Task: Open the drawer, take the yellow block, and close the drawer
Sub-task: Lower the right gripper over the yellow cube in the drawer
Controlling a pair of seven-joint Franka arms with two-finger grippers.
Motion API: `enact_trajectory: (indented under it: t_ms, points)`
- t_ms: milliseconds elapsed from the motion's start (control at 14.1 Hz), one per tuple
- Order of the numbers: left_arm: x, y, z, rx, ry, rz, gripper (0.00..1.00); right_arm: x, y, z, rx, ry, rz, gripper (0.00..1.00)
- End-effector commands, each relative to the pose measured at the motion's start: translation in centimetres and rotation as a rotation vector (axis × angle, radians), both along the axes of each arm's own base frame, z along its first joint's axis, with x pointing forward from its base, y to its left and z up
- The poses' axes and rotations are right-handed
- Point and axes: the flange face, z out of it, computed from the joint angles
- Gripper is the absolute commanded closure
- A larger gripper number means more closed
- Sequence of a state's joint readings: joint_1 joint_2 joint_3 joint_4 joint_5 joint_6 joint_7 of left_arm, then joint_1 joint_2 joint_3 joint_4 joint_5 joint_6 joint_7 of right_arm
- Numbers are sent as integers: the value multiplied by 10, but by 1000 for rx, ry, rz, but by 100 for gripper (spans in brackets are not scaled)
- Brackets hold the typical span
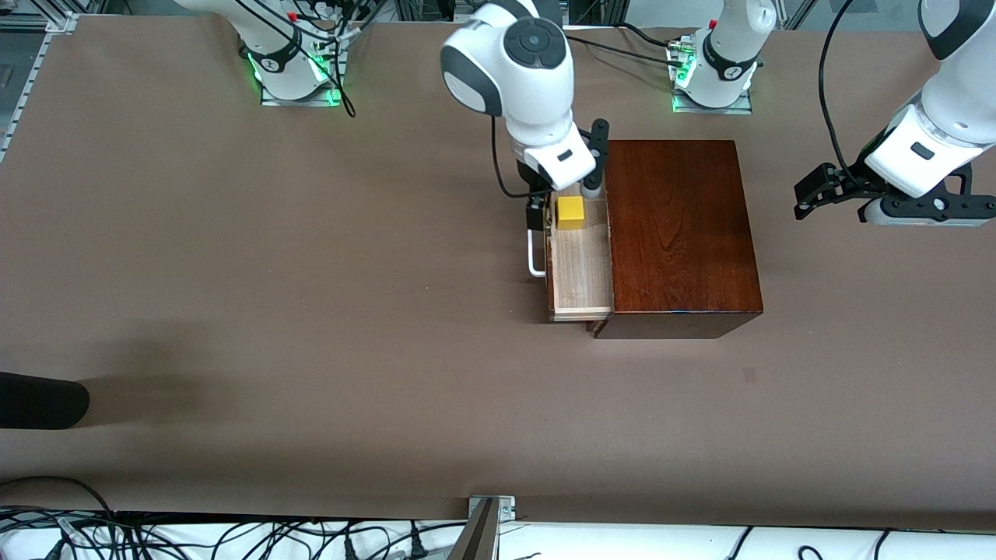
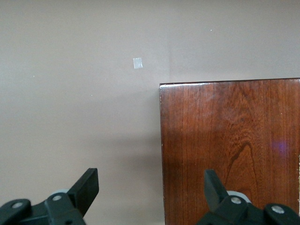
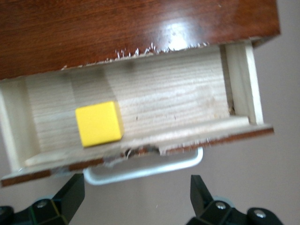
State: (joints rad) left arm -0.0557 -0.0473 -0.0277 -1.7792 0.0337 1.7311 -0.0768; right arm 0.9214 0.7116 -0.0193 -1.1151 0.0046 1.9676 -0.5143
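The right gripper [image 1: 566, 204] hangs over the open drawer [image 1: 580, 268], jaws spread wide and empty, with the yellow block [image 1: 569, 212] just below its fingers at the end of the drawer farther from the front camera. The block sits close against the drawer's front wall by the white handle [image 1: 534, 253], so I judge that a finger coming down could land on that wall or the handle instead of sliding beside the block, jolting the drawer or tipping the cube. A poorly centred pinch could also squeeze it out sideways. The left gripper [image 1: 831, 192] waits wide and empty beside the wooden box [image 1: 681, 233], apart from it.
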Motion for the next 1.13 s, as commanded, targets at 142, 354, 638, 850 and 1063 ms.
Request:
enact_trajectory:
  t_ms: [142,354,638,850,1063]
  points:
    - [0,-3,6,-19,3,-24,0,-2,29,-44,-16,-29,123,0]
    - [0,-3,6,-19,3,-25,0,-9,37,-53,-7,-36,135,0]
    - [0,-3,7,-20,2,-24,0,-16,42,-58,-11,-31,145,0]
    - [0,-3,7,-20,2,-24,0,-25,45,-58,-30,-15,154,0]
    - [1,-3,6,-19,3,-24,0,-33,51,-60,-29,-13,163,0]
